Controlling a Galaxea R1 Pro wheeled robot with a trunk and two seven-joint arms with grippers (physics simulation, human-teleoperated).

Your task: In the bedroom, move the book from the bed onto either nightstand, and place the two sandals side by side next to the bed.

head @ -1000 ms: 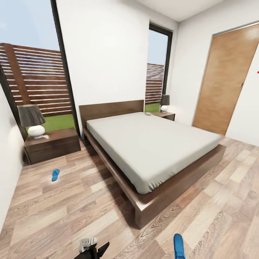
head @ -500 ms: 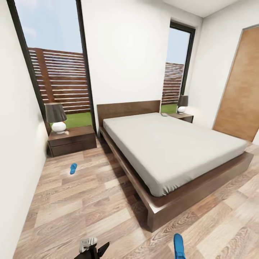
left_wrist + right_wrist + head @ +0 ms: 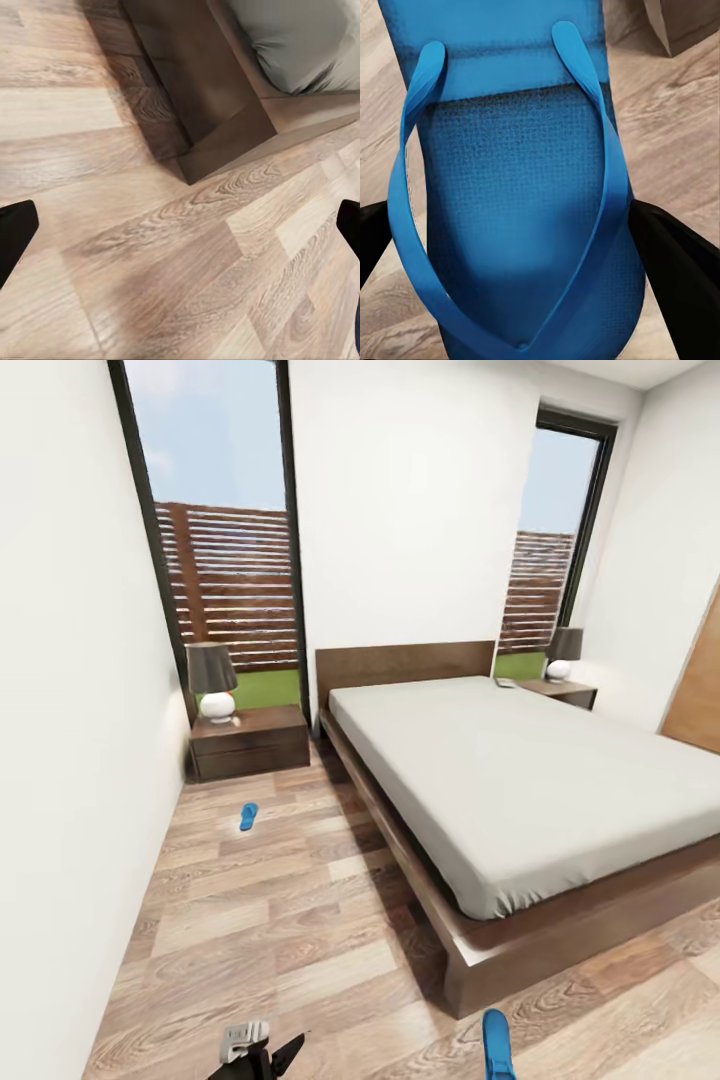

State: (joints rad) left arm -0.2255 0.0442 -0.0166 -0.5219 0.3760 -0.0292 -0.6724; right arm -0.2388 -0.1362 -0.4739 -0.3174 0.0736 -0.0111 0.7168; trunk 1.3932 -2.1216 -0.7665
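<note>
Sandal count: 2. Carried sandal [image 3: 514, 195] sits lengthwise between the right gripper [image 3: 517, 255] jaws, dark fingers pressing its two long edges, so I read the right jaws as closed on it; its blue heel end pokes up at the bottom edge of head view. Floor sandal [image 3: 248, 816] lies flat on the wood floor [image 3: 260, 920], in the aisle between bed [image 3: 520, 780] and left wall, a little short of the near nightstand [image 3: 250, 742].

Left gripper [image 3: 262, 1057]: jaws spread wide w/ nothing between them; wrist cam looks past both fingertips at bare planks and the bed's foot corner.

Book: can't confirm. Mattress looks bare from here; a small pale item on the far nightstand [image 3: 565, 691] is too small to ID.

Step in hand (my read): sandal stage, 1 of 2 picked up, in transit toward its mate. Robot well back from the floor sandal, near the foot of the bed.

Next move needs: drive fwd down the aisle, lower right arm, set carried sandal flat just beside the other, same heading, both close along the bed frame. Floor sandal lies a bit off from the frame, may want a nudge.

Other counts: nightstands 2, lamps 2 (1 per stand), windows 2, bed 1
</note>
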